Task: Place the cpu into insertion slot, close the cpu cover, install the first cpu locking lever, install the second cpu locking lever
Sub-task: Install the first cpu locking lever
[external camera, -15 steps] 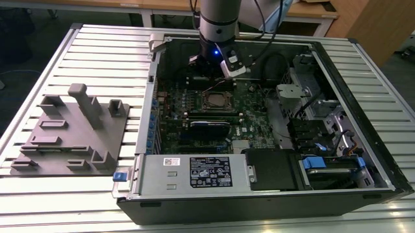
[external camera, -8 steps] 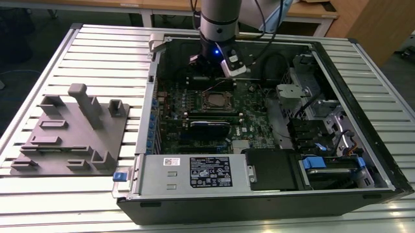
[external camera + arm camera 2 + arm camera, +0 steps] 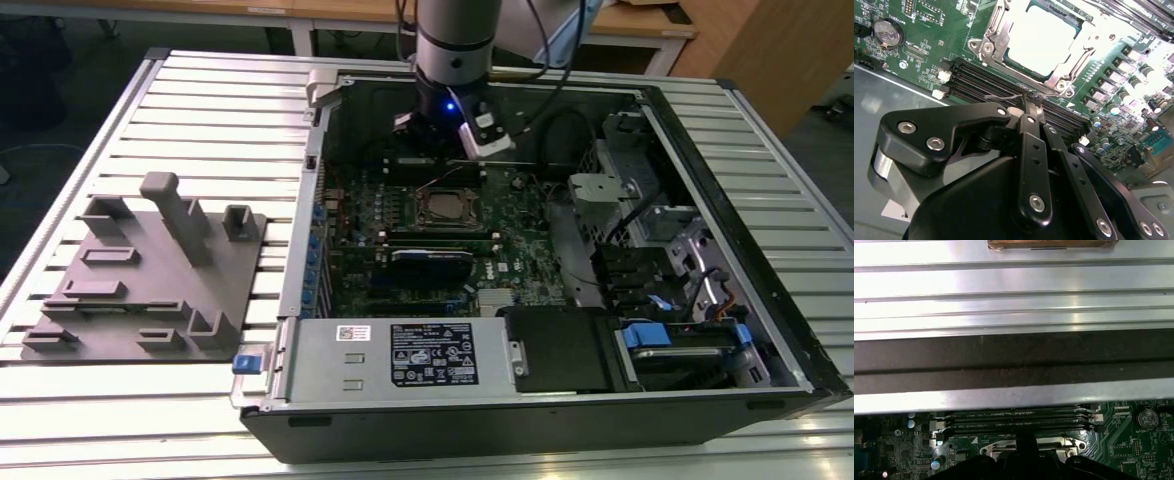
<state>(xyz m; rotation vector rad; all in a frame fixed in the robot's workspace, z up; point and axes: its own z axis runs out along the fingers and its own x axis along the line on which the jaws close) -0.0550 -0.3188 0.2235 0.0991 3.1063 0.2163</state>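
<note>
Motherboard (image 3: 929, 45) is showing green, speckled with fine pale tracing. Cpu (image 3: 1041, 35) is gleaming silver-grey inside a grey metal cover (image 3: 999, 30). Memory slots (image 3: 984, 80) are running in black stripes. Gripper (image 3: 1027, 106) is showing matte black with silver screws. Table (image 3: 200, 110) is shining silver in parallel ribs. Fixture (image 3: 147, 270) is showing plain grey. Case (image 3: 534, 430) is showing black. Light (image 3: 451, 104) is glowing blue.
</note>
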